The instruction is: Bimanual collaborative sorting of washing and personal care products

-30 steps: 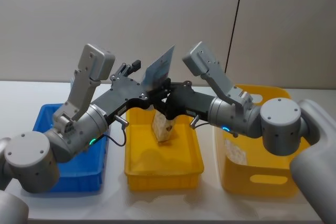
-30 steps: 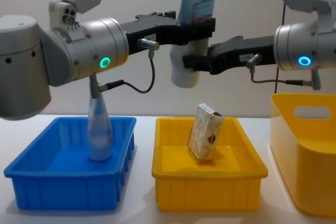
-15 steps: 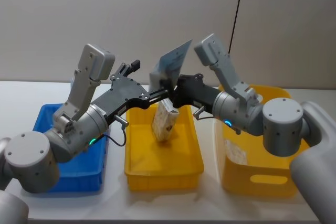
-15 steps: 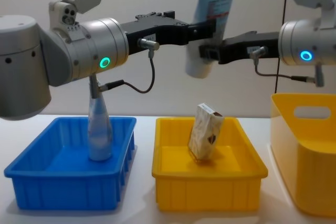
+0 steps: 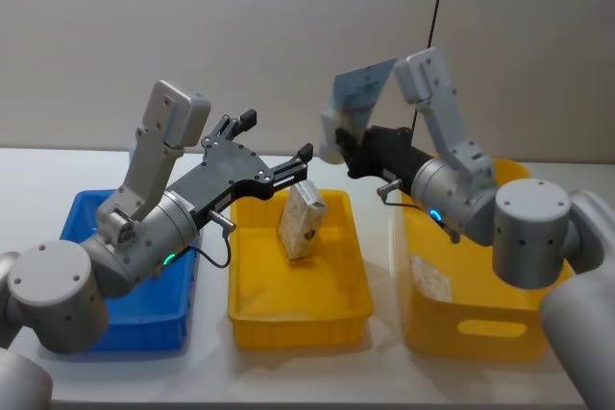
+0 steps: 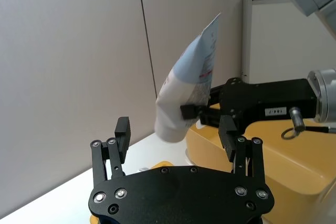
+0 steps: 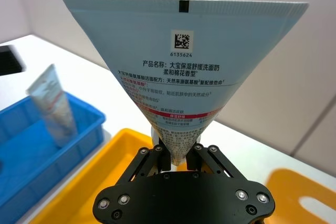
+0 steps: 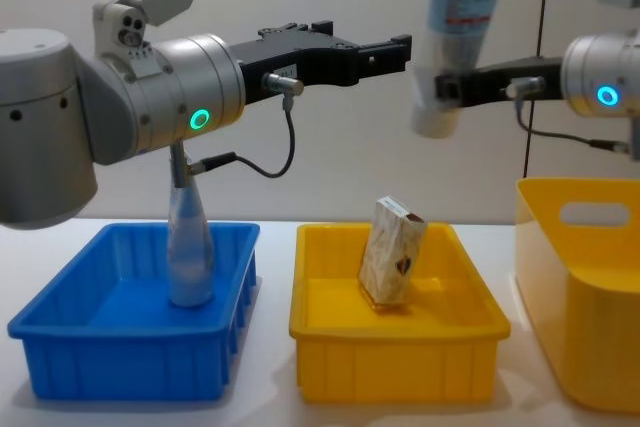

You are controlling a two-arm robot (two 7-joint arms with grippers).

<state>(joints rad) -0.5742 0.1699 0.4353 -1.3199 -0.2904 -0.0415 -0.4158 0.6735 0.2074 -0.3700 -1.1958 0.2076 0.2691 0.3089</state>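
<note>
While right hand grips tube, left hand open, apart.

This is looking like a robot test lab rather than a home. A white table is carrying a blue bin, a yellow tray right of it and a yellow tub beyond that. Behind the table, bare grey wall panels are standing.

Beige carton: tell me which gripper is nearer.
Left. The open left gripper hangs straight above the beige carton; the right gripper, holding the tube, is farther, toward the tall yellow bin.
</note>
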